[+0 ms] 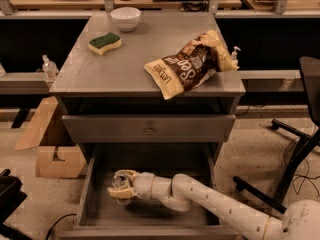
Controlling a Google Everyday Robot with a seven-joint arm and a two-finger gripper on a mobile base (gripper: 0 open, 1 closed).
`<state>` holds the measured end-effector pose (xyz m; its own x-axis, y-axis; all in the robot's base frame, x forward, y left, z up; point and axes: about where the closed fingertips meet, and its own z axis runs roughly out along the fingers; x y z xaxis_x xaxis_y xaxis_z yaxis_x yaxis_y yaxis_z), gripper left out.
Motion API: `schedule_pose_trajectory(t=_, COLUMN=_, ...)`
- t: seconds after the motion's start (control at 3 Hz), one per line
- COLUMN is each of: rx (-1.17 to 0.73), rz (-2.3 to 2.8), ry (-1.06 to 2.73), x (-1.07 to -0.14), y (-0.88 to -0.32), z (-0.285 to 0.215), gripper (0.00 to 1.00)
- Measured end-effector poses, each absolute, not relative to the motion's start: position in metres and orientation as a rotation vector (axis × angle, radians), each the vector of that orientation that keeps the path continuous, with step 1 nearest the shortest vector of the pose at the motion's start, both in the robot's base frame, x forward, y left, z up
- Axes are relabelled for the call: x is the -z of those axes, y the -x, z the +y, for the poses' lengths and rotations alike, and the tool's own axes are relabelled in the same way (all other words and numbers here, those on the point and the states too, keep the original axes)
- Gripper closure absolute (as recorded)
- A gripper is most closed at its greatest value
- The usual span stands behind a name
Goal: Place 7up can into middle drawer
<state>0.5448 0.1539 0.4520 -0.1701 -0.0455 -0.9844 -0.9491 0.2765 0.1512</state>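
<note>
The middle drawer [100, 211] is pulled open below the cabinet, a wide shallow grey tray with low side walls. My gripper [120, 185] reaches into its left half from the right, low over the drawer bottom. It is opening around the 7up can [119, 180], whose silver top shows between the cream fingers; the can's body is mostly hidden. The white arm [210, 204] runs back to the lower right corner.
The drawer above has a flat grey front with a round knob [148, 130] and is closed. On the cabinet top lie a chip bag [187, 64], a sponge [104, 42] and a white bowl [125, 18]. Cardboard boxes [50, 154] stand left; an office chair base [295, 149] stands right.
</note>
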Motion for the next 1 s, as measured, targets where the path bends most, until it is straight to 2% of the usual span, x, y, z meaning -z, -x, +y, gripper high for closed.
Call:
schedule_pose_trajectory(t=0.67, rx=-1.088, rz=1.493, ry=0.971, x=-0.4528, y=-0.5435, z=0.1572, gripper=0.27)
schedule_pose_trajectory(t=1.0, rx=-1.092, rz=1.49, ry=0.974, x=-0.4534, y=-0.5424, z=0.1599, gripper=0.0)
